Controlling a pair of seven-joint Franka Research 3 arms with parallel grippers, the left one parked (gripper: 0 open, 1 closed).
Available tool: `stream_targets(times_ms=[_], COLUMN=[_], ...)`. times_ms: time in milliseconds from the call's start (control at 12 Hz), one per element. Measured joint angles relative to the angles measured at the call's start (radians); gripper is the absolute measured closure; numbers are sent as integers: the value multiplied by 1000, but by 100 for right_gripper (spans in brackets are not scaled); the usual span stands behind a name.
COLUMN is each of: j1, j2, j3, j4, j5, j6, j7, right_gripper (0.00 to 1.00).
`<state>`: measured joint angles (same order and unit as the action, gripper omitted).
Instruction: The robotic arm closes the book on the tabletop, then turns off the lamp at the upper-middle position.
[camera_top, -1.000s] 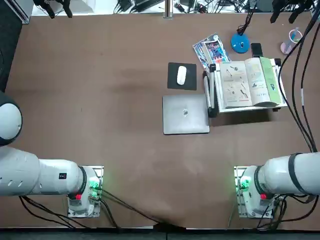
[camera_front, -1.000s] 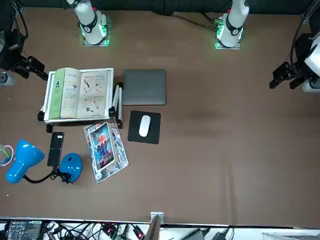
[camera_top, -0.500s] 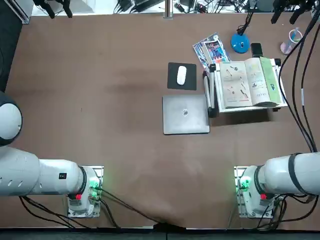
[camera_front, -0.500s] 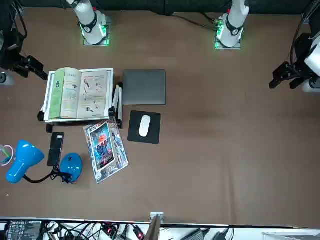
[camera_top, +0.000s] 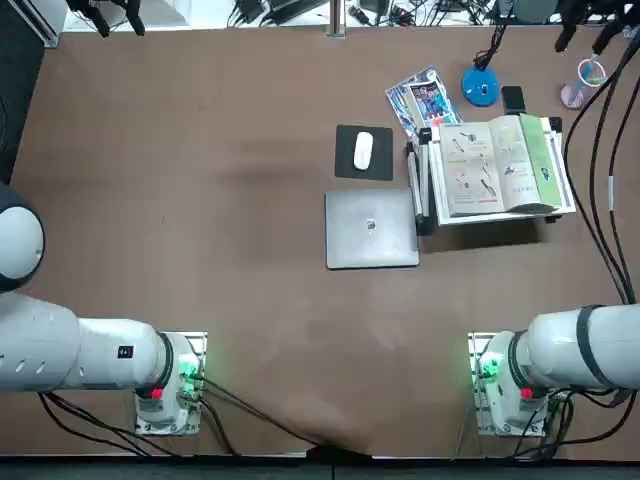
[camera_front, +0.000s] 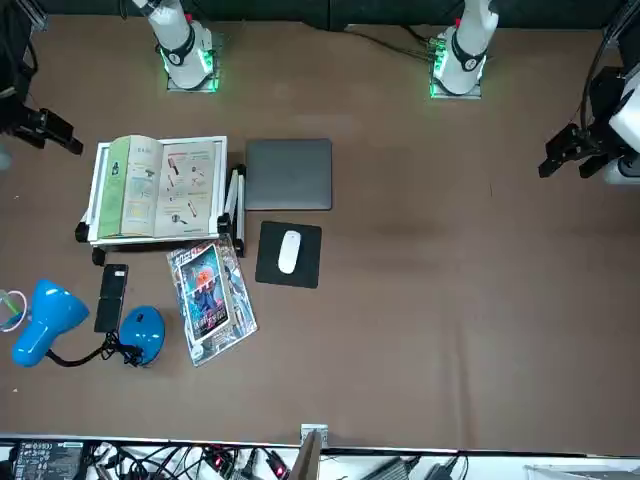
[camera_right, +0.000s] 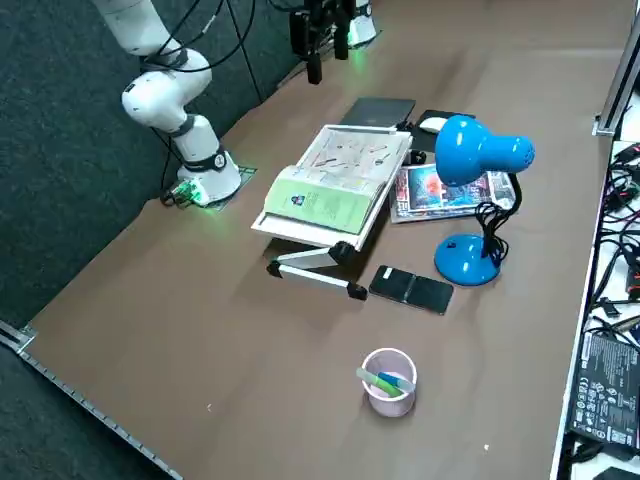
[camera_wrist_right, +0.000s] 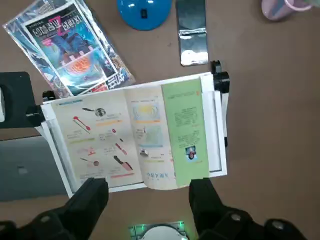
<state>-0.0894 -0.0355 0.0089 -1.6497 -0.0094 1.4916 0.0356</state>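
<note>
A: What holds anything on this table?

B: Only the small cup (camera_right: 389, 380), near the table's corner on the robot's right. It has a pink rim and a couple of thin blue and green sticks lying inside. The overhead view shows all of it near the top right corner, and the view from across the table catches most of it.

A: And the book?

B: The book (camera_wrist_right: 145, 140) lies open on a white stand (camera_right: 312, 262) with black feet, on the tabletop (camera_top: 200, 200). The white pages with small drawings face up, and a green page lies over the side away from the laptop (camera_top: 371, 229). The side view alone shows the stand's folding legs lifting the book at a slant.

A: Where is the lamp?

B: Beyond the book, toward the far edge. The lamp (camera_right: 475, 190) has a round blue base, a black bendy stem and a blue shade. The wrist camera shows only its base, next to a dark phone (camera_wrist_right: 192, 30) and a glossy magazine (camera_wrist_right: 67, 45).

A: And the working arm?

B: Its gripper (camera_wrist_right: 147, 200) hangs above the book's near edge. The wrist camera shows two dark fingers (camera_wrist_right: 90, 197) spread wide apart with nothing between them. From across the table it is a dark shape at the picture's left edge, off the book's end.

A: Anything else?

B: A white mouse (camera_top: 363, 150) sits on a black pad (camera_top: 345, 170) beside the laptop.
</note>
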Motion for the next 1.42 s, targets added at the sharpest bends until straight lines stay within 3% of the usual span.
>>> stream_targets(times_ms=[667,1083,1417], j1=[-254,-369,-444], j2=[1,12,70], j3=[-11,-12,-13], j4=[-55,-143,-203], j5=[191,315,403], j6=[-38,-38,-32], j7=[-241,-363,-476], right_gripper=[0,0,0])
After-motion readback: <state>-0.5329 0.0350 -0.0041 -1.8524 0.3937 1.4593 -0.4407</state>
